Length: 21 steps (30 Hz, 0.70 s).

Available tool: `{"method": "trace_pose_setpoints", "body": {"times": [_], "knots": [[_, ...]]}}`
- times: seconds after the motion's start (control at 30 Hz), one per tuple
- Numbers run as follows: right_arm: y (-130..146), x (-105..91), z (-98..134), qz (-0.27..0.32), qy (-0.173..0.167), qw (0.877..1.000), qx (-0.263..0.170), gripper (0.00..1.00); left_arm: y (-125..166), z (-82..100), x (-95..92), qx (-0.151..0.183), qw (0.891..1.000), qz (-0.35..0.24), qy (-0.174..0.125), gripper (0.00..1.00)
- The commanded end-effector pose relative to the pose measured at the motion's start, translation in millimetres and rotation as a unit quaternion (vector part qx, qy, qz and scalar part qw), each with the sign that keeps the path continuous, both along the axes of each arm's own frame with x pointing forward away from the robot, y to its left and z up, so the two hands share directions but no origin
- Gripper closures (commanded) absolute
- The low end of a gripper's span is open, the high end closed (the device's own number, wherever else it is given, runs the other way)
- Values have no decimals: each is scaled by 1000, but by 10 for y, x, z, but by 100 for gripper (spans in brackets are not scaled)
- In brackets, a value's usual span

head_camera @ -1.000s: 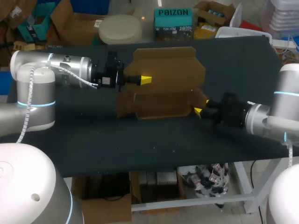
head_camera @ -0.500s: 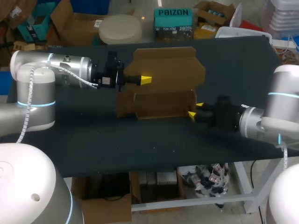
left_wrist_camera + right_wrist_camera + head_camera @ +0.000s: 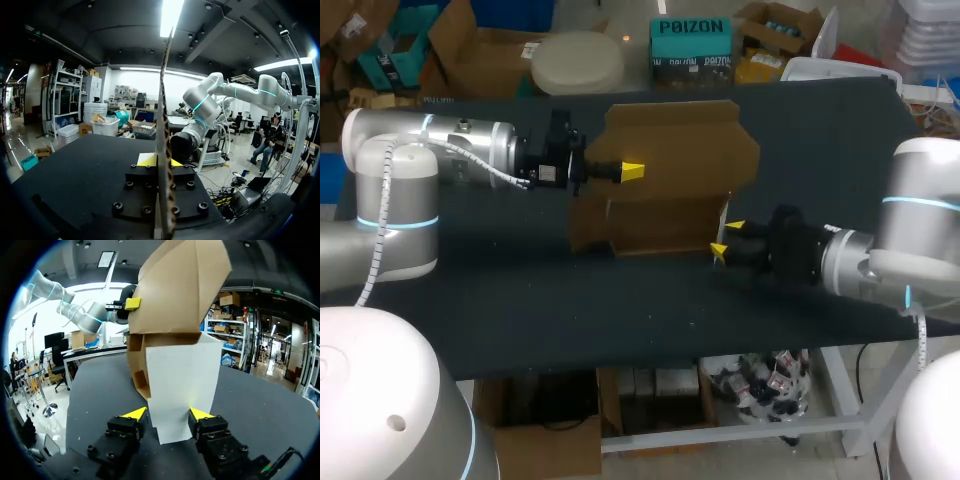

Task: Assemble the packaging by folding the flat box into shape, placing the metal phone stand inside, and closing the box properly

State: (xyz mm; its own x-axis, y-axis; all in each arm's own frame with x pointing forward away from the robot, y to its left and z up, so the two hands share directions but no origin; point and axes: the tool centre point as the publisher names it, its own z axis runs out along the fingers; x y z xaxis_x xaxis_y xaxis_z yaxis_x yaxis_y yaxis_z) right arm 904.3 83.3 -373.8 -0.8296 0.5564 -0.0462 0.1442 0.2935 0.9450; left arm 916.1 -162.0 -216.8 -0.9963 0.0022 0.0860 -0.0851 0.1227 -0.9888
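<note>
Matt brown cardboard box [image 3: 680, 140], matt black table [image 3: 620, 310], smooth glossy silver left arm [image 3: 440, 150]

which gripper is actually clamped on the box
The left gripper: the box wall is pinched edge-on between its fingers. The right gripper is open, its tips spread at the end flap without clamping it.

Robotics lab: left arm [image 3: 450, 150], right arm [image 3: 910, 240] at black table [image 3: 620, 310].
</note>
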Motion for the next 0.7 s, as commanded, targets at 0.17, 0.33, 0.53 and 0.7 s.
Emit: {"method": "trace_pose_setpoints", "body": {"times": [0.17,0.33,0.53,0.7], "knots": [[-64,-59,-40,-16,0,1000,1,36,-9,-20,2,0,1000,-2,1,100],[-158,-112,-34,-26,0,1000,-3,35,-9,-20,2,0,1000,-2,1,100],[-247,-157,-22,-32,-2,999,-2,33,-9,-20,2,0,1000,-2,1,100],[-321,-175,-2,-26,-4,1000,0,32,-9,-20,2,0,1000,-2,1,100]]}}
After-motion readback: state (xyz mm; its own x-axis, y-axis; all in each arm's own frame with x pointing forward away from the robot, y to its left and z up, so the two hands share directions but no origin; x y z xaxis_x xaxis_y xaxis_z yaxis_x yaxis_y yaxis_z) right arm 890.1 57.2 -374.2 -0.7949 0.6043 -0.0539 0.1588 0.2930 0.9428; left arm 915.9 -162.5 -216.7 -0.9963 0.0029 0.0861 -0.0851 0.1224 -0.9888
